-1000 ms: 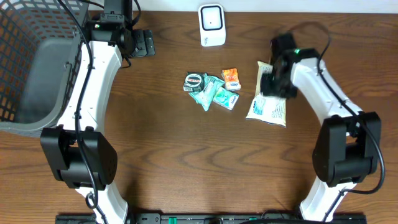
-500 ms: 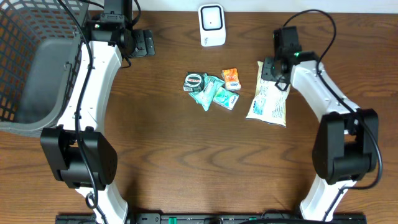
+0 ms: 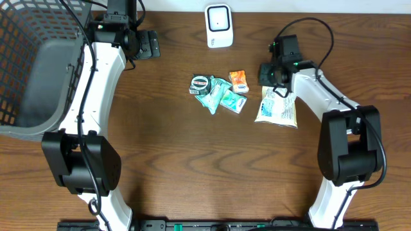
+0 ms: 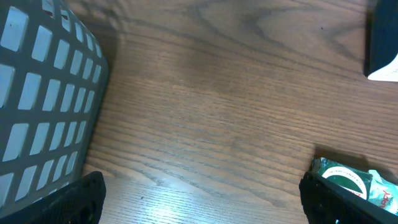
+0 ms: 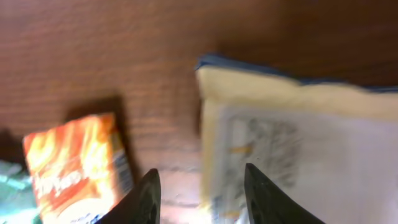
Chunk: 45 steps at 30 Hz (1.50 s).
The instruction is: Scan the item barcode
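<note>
1. The right gripper [image 5: 200, 198] hangs low over the table with its jaws partly apart and nothing clamped between them. The wrist view is blurred, so it cannot be told whether a finger touches anything.
2. Under the gap lies one edge of the pale snack bag [image 3: 277, 110], with its blue-trimmed corner just ahead of the fingers. The orange sachet [image 5: 81, 165] lies off to one side, near the bag but apart from it.
3. The bag looks like the item being approached. A good grasp would put one finger on each side of that edge and pinch the flat seam, not the filled body. It should also keep off the sachet.
4. The scanner [image 3: 218, 25] stands at the far edge of the table, well apart from the bag. Once lifted, the bag's barcode face should be turned toward the scanner's window. Which face carries the code cannot be told here.
5. Beyond the sachet, the green packets [image 3: 221, 97] and a small round item [image 3: 200, 83] lie clustered, so the carry should pass clear of them.
6. The left gripper [image 4: 202, 205] is spread wide and holds nothing. It sits near the basket [image 3: 38, 70], out of the way.
</note>
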Tool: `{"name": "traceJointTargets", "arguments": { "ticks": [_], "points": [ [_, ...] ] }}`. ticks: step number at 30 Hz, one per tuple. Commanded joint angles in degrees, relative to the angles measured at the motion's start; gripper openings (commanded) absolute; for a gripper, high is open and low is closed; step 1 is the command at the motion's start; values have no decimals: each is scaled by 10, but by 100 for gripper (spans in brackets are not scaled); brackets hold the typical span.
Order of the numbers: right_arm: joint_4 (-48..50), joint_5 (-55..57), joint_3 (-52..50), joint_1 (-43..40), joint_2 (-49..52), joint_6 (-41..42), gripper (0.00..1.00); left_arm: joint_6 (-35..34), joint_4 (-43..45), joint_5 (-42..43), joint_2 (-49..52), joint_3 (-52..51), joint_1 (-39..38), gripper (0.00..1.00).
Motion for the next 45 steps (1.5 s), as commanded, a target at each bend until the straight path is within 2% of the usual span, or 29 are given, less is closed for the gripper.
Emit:
{"name": "traceJointTargets", "arguments": {
  "ticks": [1,5,11,16,25,42,43,45],
  "points": [
    [-31,-26,31,7,-22,-9,38,-9,-2,-5,-12,7,0,98],
    [-123,7,79,11,-41,-9,41,-9,-2,-5,-12,7,0,98],
    [-194,150,83,43,-38,7,78,-9,-2,-5,-12,7,0,98],
    [-210,241,71,85,-14,48,85,-9,-2,-5,-12,7,0,98],
    [-255,373,71,129,35,104,89,-9,-2,-5,-12,7,0,98],
    [-267,370,71,87,140,93,91,-9,-2,-5,-12,7,0,98],
    [-262,358,71,81,144,86,85,-9,-2,-5,-12,7,0,98],
    [-248,322,71,68,152,63,66,-9,-2,-5,-12,7,0,98]
  ]
}}
